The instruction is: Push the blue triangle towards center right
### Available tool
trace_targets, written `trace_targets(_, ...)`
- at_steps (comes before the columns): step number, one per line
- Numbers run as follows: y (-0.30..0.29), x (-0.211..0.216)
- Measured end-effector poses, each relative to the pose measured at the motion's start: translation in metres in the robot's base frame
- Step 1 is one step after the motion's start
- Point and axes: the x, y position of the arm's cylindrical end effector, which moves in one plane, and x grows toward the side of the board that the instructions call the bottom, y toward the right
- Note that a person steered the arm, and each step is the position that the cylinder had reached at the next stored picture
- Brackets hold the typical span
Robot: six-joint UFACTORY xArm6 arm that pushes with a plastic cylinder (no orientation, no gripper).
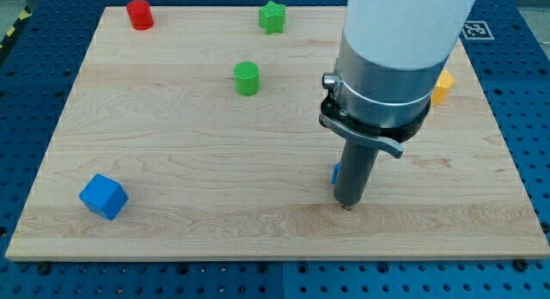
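The blue triangle (336,173) is almost wholly hidden behind the rod; only a thin blue sliver shows at the rod's left side, right of the board's middle and below it. My tip (347,204) rests on the board just in front of that sliver, towards the view's bottom, touching or nearly touching the block. The arm's wide grey and white body (391,58) fills the view's upper right and covers the board behind it.
A blue cube (103,197) lies at the lower left. A green cylinder (247,78) sits above the middle, a green star (272,17) at the top centre, a red cylinder (139,15) at the top left. A yellow block (443,86) peeks out right of the arm.
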Motion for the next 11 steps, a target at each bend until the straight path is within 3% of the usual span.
trace_targets(2, 0.02, -0.02)
trace_targets(5, -0.054, -0.023)
trace_targets(11, -0.006, -0.071)
